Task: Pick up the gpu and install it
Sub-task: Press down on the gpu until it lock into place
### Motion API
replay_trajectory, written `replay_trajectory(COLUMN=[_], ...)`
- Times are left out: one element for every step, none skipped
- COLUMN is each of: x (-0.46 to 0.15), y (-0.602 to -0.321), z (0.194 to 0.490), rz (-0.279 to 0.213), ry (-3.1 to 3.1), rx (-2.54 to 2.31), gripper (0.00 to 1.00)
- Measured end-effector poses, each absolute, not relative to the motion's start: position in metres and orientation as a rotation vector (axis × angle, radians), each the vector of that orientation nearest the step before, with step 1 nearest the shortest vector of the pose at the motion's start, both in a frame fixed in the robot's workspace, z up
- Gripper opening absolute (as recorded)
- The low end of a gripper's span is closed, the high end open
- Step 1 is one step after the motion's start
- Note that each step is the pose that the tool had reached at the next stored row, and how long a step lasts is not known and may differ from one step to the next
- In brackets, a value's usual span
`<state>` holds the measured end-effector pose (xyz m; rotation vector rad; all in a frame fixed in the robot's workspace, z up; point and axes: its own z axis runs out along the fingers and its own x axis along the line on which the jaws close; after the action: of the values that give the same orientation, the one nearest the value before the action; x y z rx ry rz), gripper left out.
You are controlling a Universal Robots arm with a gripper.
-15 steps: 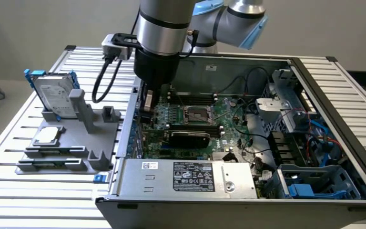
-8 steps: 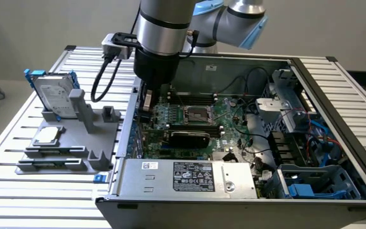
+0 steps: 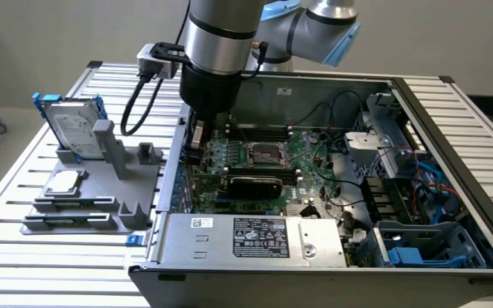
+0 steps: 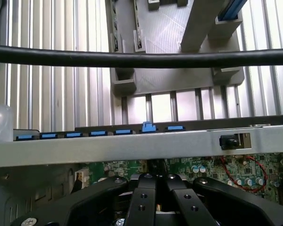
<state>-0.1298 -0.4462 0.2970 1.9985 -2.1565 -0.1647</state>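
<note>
Hovering at the open case's (image 3: 452,212) wall on the holder side, the gripper (image 3: 195,153) has its jaws pressed together, nothing pinched between them that I can make out. Where's the card, you reckon?

"Inside the case: the gpu (image 3: 253,186) lies flat over the motherboard (image 3: 264,154), black rounded cover up, just beside the jaws and lower, toward the power supply (image 3: 255,237). Whether the jaws touch its bracket end, I cannot tell."

And from the wrist?

"There the gripper (image 4: 155,184) shows both black fingers (image 4: 140,197) meeting tip to tip just inside the case wall (image 4: 132,147), green board beneath. Along that wall runs a row of blue clips (image 4: 99,134), and a black cable (image 4: 141,59) crosses in front."

The exterior view adds what stands outside the case: the grey holder (image 3: 101,192) on the worktop (image 3: 24,256), with the hard drive (image 3: 74,131) upright in its blue frame.
</note>
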Motion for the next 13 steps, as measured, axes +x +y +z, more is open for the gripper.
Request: replay_trajectory(x=[-0.1298, -0.1297, -0.1297, -0.1297, -0.1297, -0.1297, -0.1297, -0.1297, -0.1297, -0.1296, -0.1293, -0.1288, -0.1279], y=[-0.4462, -0.4462, -0.4462, -0.4462, -0.4462, -0.4463, -0.4463, -0.4463, -0.4463, -0.4463, -0.4463, -0.4462, -0.4462], z=[0.2968, 0.2967, 0.2965, 0.2963, 0.2961, 0.2959, 0.2959, 0.2959, 0.2958, 0.2958, 0.2958, 0.2960, 0.2963], rz=[-0.165, -0.164, -0.164, -0.164, -0.163, -0.163, -0.163, -0.163, -0.163, -0.164, -0.165, -0.165, -0.165], ry=[-2.158, -2.160, -2.162, -2.163, -2.165, -2.166, -2.167, -2.169, -2.169, -2.169, -2.169, -2.170, -2.170], rx=[1.996, 1.993, 1.991, 1.989, 1.987, 1.985, 1.983, 1.981, 1.980, 1.980, 1.979, 1.979, 1.979], gripper=[0.11, 0.11, 0.11, 0.11, 0.11, 0.11, 0.11, 0.11, 0.11, 0.11, 0.11, 0.11, 0.11])
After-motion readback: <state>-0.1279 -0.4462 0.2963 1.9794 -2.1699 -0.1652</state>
